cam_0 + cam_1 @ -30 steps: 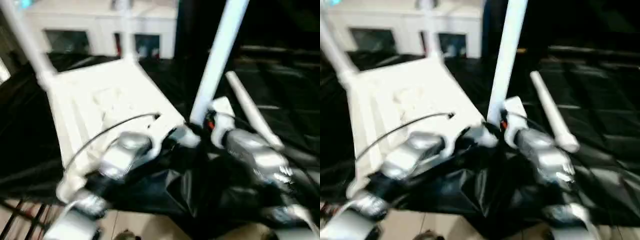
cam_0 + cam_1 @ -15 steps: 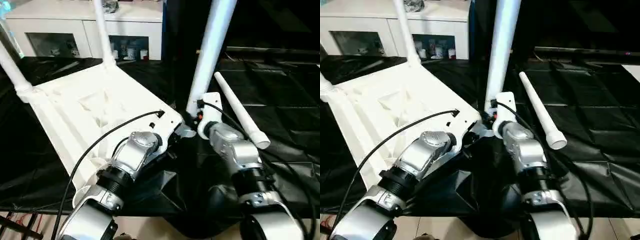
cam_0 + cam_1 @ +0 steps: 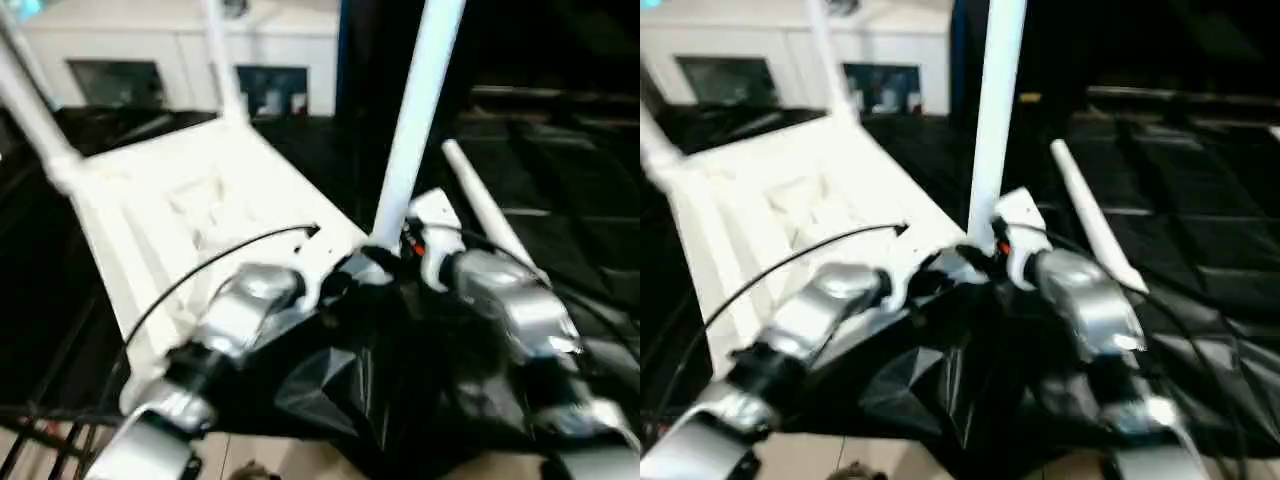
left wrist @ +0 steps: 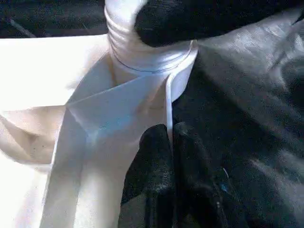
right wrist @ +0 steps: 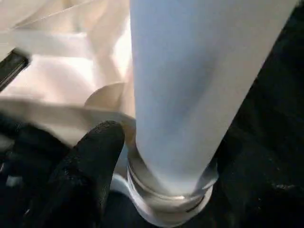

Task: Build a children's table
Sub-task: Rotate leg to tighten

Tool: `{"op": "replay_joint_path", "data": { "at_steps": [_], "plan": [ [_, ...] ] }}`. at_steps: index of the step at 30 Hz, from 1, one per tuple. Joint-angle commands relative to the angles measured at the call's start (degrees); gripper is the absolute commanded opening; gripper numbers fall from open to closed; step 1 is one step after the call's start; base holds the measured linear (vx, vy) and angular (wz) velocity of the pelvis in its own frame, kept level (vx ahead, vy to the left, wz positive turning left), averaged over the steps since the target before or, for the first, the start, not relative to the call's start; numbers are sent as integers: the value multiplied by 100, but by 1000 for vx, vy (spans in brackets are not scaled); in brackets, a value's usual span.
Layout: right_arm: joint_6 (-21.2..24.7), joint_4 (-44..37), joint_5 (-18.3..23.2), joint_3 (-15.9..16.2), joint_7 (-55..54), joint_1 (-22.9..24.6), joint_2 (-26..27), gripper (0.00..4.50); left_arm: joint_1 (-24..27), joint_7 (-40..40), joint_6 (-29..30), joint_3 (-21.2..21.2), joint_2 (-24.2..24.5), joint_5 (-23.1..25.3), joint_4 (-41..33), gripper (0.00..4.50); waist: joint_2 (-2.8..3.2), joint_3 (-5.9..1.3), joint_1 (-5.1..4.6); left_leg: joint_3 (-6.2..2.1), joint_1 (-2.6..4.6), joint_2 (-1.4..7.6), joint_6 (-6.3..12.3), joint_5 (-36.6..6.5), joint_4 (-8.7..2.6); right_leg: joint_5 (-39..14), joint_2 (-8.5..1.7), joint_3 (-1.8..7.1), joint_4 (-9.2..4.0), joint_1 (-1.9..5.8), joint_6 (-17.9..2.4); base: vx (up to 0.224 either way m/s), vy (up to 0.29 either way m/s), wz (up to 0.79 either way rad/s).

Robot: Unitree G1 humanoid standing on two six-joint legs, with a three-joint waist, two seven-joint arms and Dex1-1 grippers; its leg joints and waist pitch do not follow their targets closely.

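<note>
The white tabletop [image 3: 190, 215] lies upside down on the black-draped work table [image 3: 570, 180], ribbed underside up. Three legs stand upright in its corner sockets: the near right leg [image 3: 415, 110], a far leg [image 3: 222, 60] and a left leg [image 3: 30, 105]. The fourth leg [image 3: 1095, 230] lies loose on the black cloth, just right of the tabletop, apart from both grippers.

Head views: both silver forearms reach forward and converge on the near right corner socket [image 3: 372, 262], left arm from the lower left, right arm from the lower right. Fingertips are too blurred there to read.

Left wrist view supplies the detail: the left gripper [image 4: 171, 137] has its two black fingers pressed together, pinching the thin edge of the tabletop rim beside the socket [image 4: 147, 57]. The threaded base of the leg sits in that socket, with a black fingertip of the other gripper resting against it.

Right wrist view: the leg [image 5: 199, 85] rises from the ringed socket collar [image 5: 171, 194]. One black finger [image 5: 90, 156] of the right gripper [image 5: 156, 166] stands beside the leg base; the second finger is not discernible, so whether the fingers grip the leg or stand clear cannot be told.
</note>
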Motion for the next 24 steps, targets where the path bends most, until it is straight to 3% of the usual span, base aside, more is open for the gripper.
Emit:
{"op": "replay_joint_path", "data": {
  "at_steps": [1,3,9,17,18,24],
  "plan": [
    [59,-240,153,434,774,255,-192,321,54,-617,-392,-102,172,-281,-547,0,-40,-443,45,-77,24,300,295,-1086,-363,-1578,-429,336,-365,358,-959,0,0,0],
    [61,-322,173,475,950,303,-320,321,140,-878,-425,-140,312,-358,-692,0,-26,-434,64,-87,41,320,252,-1261,-385,-1829,-433,340,-387,345,-869,0,0,0],
    [-29,-323,92,610,1368,313,-667,321,333,-1459,-411,-164,715,-526,-1094,0,-2,-408,98,-89,104,342,40,-1723,-415,-2066,-411,356,-411,282,-884,0,0,0],
    [-166,-226,-3,712,1463,278,-682,321,385,-1597,-429,-140,841,-529,-1150,0,-39,-433,112,-78,58,316,112,-1408,-392,-1837,-427,377,-366,314,-916,0,0,0],
    [-166,-226,-3,712,1463,278,-682,295,385,-1597,-429,-140,841,-529,-1150,0,-41,-436,114,-77,54,316,125,-1356,-388,-1812,-430,374,-360,318,-927,0,0,0],
    [-214,-179,52,709,1493,274,-637,272,411,-1591,-432,-129,821,-485,-1143,0,-46,-427,102,-76,59,316,128,-1404,-391,-2008,-421,366,-385,312,-863,0,0,0]
  ]
}}
